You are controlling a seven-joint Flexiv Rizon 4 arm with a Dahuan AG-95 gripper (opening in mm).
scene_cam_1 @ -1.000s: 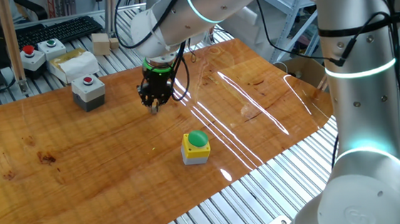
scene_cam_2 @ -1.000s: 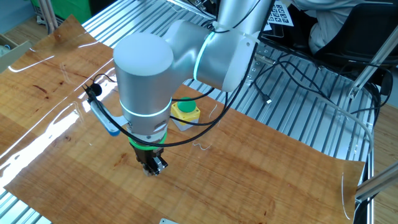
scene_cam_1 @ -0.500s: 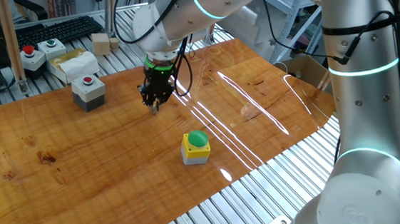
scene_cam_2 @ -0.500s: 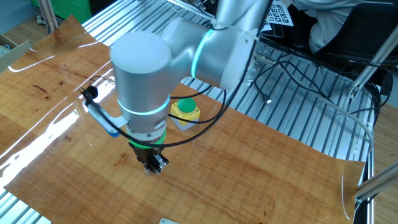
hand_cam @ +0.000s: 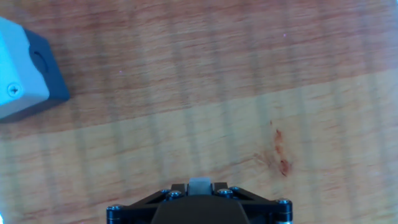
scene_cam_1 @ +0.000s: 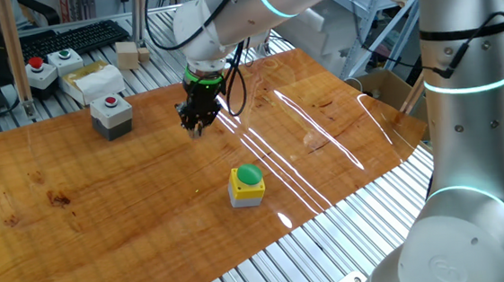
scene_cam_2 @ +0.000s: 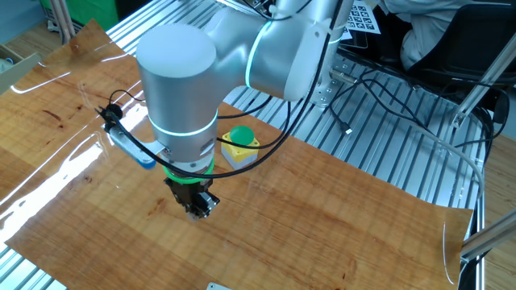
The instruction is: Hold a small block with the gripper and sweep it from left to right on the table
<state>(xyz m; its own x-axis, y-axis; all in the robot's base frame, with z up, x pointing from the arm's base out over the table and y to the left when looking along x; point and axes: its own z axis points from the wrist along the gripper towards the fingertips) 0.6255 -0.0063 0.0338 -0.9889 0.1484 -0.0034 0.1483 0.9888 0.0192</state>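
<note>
My black gripper (scene_cam_1: 199,127) with the green ring hangs from the white-grey arm over the back middle of the orange-brown table (scene_cam_1: 103,198). It also shows in the other fixed view (scene_cam_2: 196,211) and at the bottom of the hand view (hand_cam: 199,185). The jaws are shut on the small block (hand_cam: 199,185), a tiny pale cube held between them just above or on the board. In the fixed views the block is too small to make out clearly at the fingertips.
A yellow-and-grey box with a green button (scene_cam_1: 246,185) stands in front of the gripper. A grey box with a red button (scene_cam_1: 110,114) stands to its left and shows in the hand view (hand_cam: 25,68). More button boxes, wooden blocks and a keyboard lie on the aluminium frame behind.
The gripper with the block has risen a little. The upper arm has swung right.
</note>
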